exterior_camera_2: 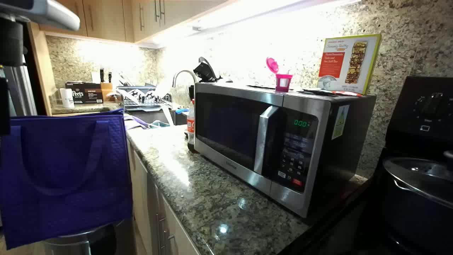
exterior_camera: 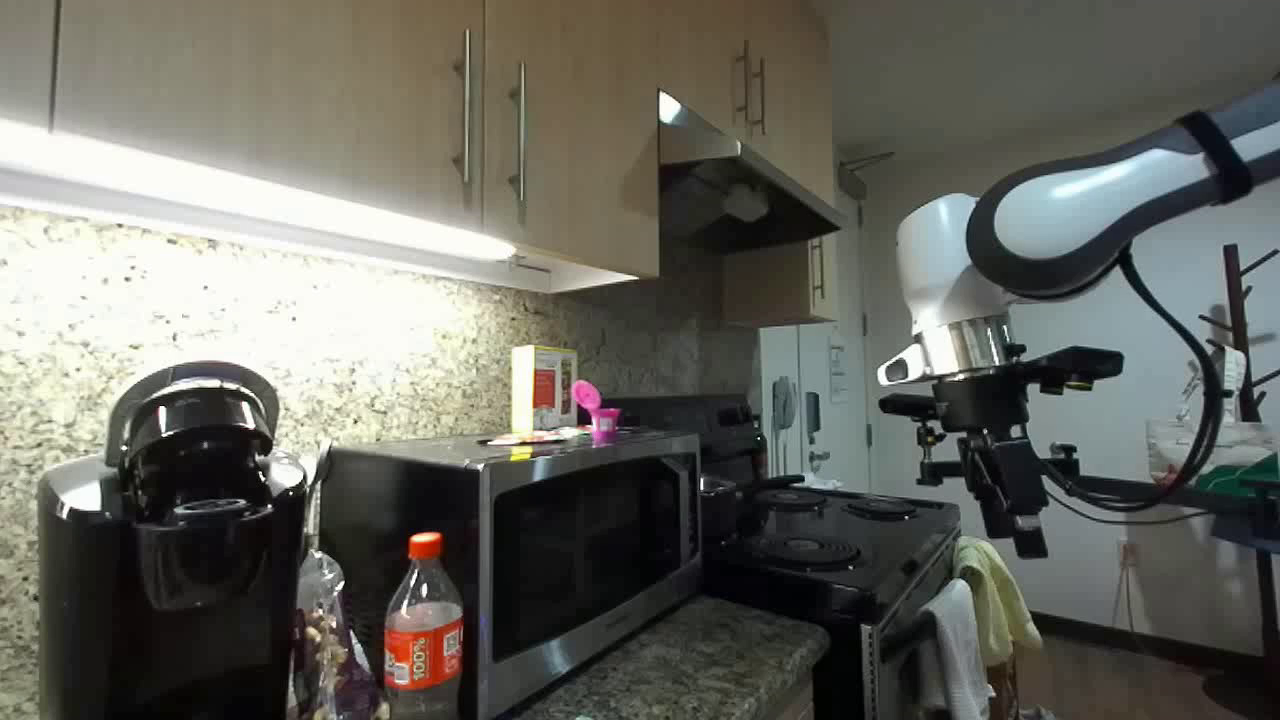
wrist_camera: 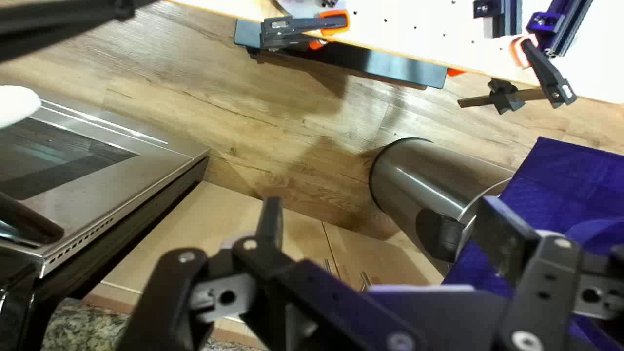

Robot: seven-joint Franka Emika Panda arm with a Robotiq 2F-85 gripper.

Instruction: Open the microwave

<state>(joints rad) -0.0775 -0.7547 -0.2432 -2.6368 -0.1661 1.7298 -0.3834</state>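
The stainless-steel microwave stands on the granite counter in both exterior views [exterior_camera: 580,560] [exterior_camera_2: 226,131]. Its dark glass door is shut. The door's vertical metal handle [exterior_camera_2: 264,138] is left of the keypad and the green clock display. My gripper [exterior_camera: 1015,528] hangs in the air, pointing down, beyond the stove's front edge and well apart from the microwave. In the wrist view the gripper [wrist_camera: 389,229] is open, with its two fingers wide apart and nothing between them. The microwave is out of the wrist view.
A pink cup [exterior_camera_2: 283,82] and a snack box [exterior_camera_2: 348,65] stand on the microwave. A bottle [exterior_camera: 425,640] and black coffee maker [exterior_camera: 170,560] stand beside it, the black stove [exterior_camera: 850,540] on its other side. A purple bag [exterior_camera_2: 67,170] and bin [wrist_camera: 419,175] are near the counter.
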